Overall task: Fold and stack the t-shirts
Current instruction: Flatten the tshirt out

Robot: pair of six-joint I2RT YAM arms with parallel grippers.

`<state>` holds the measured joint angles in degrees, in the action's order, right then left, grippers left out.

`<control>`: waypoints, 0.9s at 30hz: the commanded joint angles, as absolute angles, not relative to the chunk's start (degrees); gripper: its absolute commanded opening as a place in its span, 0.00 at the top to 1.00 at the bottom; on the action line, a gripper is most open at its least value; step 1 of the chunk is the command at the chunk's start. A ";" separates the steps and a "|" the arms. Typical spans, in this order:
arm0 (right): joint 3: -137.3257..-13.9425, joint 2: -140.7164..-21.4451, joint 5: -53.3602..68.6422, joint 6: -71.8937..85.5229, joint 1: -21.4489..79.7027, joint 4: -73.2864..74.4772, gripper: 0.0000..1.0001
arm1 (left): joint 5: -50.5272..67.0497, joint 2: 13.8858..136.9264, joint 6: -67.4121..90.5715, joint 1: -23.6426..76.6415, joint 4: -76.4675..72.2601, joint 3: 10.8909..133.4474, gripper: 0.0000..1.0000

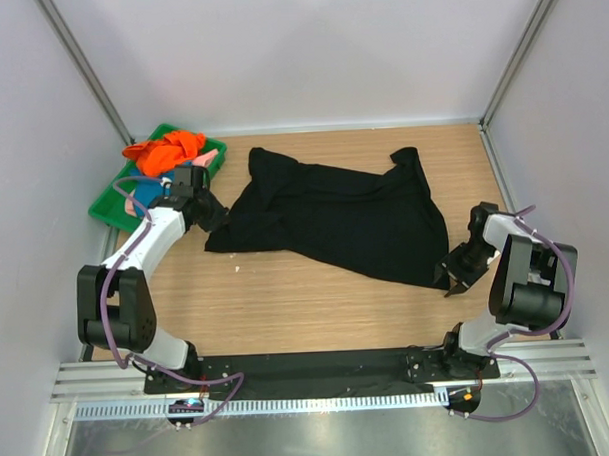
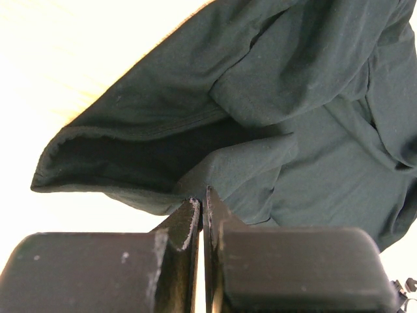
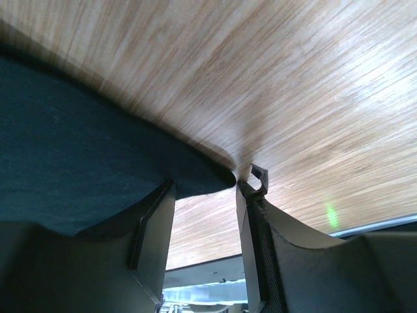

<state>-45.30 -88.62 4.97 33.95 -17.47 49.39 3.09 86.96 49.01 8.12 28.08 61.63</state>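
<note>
Judging from how it lies, we take the black t-shirt (image 1: 334, 222) to be only half secured. It sprawls rumpled across the middle of the table (image 1: 318, 318), while the orange t-shirt (image 1: 167, 148) sits heaped in the green tray (image 1: 106, 203) at the far left. The left gripper (image 2: 202, 202) is clenched on a small fold at the shirt's left corner, jaws pressed nearly together with cloth at the tips. The right gripper (image 3: 210, 184) stands released at the near right corner: its jaws are apart, and only the edge of the hem reaches into the gap (the rest shows bare wood). That is our worry. If the right jaws close where they are, they may catch a sliver of hem or nothing, and the cloth could slip out on the lift. A pull from the left alone would then drag and bunch the shirt instead of spreading it flat. The left pinch looks shallow too, so a sharp tug might free it.
</note>
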 commanded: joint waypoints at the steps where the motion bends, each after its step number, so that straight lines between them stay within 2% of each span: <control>1: -45.97 -90.53 0.88 32.87 -17.58 41.84 0.50 | 3.78 86.49 48.08 8.09 28.21 63.63 1.00; 9: -49.04 -91.58 -3.51 29.71 -17.58 43.42 0.50 | 3.16 85.78 48.08 8.09 28.30 63.19 1.00; 20: -49.83 -95.62 -3.60 27.69 -17.67 41.84 0.52 | 3.08 86.22 48.25 8.09 28.12 63.54 1.00; 23: -49.40 -96.41 -3.69 27.16 -17.67 40.70 0.63 | 3.16 86.66 48.34 8.09 28.12 63.63 1.00; 27: -49.39 -96.59 -3.25 26.46 -17.67 39.55 0.84 | 3.34 86.92 48.25 8.09 28.21 64.24 1.00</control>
<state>-50.76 -93.80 3.20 27.83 -17.41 49.54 3.09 86.96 49.01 8.12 28.16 61.69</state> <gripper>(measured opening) 0.193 0.005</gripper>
